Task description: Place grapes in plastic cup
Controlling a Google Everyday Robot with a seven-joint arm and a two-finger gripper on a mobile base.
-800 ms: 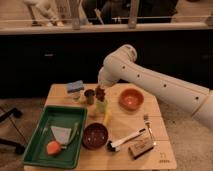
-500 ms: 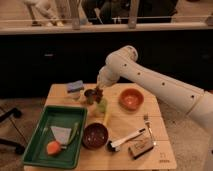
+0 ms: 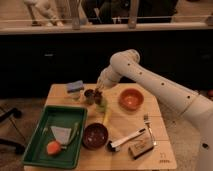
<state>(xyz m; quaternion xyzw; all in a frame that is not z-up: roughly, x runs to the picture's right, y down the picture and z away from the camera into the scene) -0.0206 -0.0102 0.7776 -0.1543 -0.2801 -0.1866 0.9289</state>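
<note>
Grapes (image 3: pixel 99 94) show as a dark reddish clump right at the tip of the gripper (image 3: pixel 98 91). Cannot tell how wide the claw is, but it has hold of them. Plastic cup (image 3: pixel 102 105) sits just below the claw, toward camera. Dark grey cup (image 3: pixel 89 96) is just beside the claw, camera-left. Judged: grapes not in the cup yet, so the carry-over and drop remain. Orange bowl (image 3: pixel 131 98) is camera-right of the claw, green tray (image 3: pixel 62 116) further off, lower camera-left. Pale wooden table (image 3: pixel 125 122); dark cabinets behind, ledge above.
</note>
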